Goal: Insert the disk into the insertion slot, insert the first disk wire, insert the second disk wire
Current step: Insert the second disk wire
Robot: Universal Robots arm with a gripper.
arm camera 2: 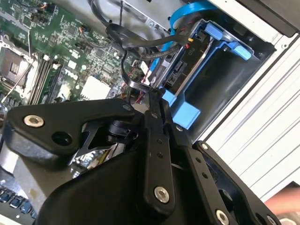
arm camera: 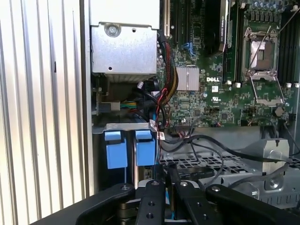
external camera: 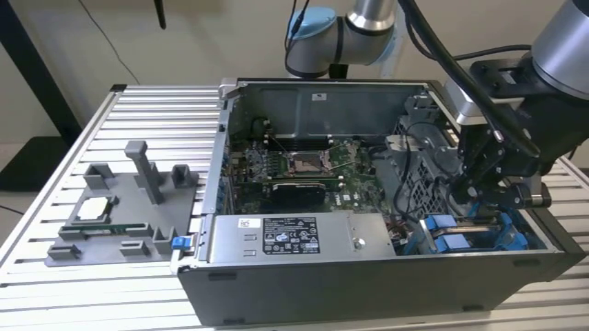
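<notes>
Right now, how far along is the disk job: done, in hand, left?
Done: the disk sits in the insertion slot. In hand: the gripper pinches a black wire at the disk's connector end. Left: seating the wires; I cannot tell if either is in.

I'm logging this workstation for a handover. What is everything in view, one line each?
table: one, silver, slatted.
computer case: one, dark grey, open, on the table.
motherboard: one, green, inside the case.
power-supply box: one, silver, inside the case.
drive carriers: two, blue, side by side in the case, exterior view's right.
wires: several, black, by the carriers.
fixture: one, grey, on the table, exterior view's left.
robot arm: one, silver and black, above the case.
tool: one, black, by the carriers.
</notes>
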